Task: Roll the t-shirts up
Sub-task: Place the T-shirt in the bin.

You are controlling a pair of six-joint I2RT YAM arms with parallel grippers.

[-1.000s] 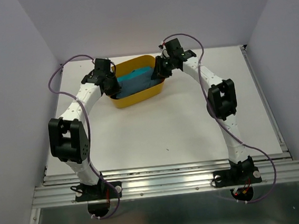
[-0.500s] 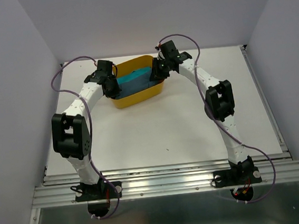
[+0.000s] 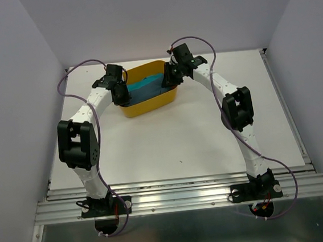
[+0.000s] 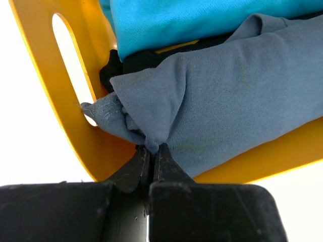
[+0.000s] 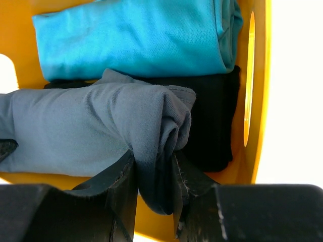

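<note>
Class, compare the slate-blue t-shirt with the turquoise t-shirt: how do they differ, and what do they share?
The slate-blue t-shirt is dull grey-blue; the turquoise t-shirt is bright. The left tool and right tool each pinch an end of the slate-blue t-shirt; the turquoise t-shirt is untouched. The slate-blue one bunches at those pinches; the turquoise one lies smooth. Both lie in the yellow tub.

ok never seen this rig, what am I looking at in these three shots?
Two robot arms are bolted at the near edge of a table. One picture looks down from above; the other two come from a camera on each wrist. A yellow tub on the table holds three shirts: a turquoise t-shirt, a black t-shirt and a slate-blue t-shirt. The left gripper pinches one end of the slate-blue one; the right gripper clamps its other, bunched end.
</note>
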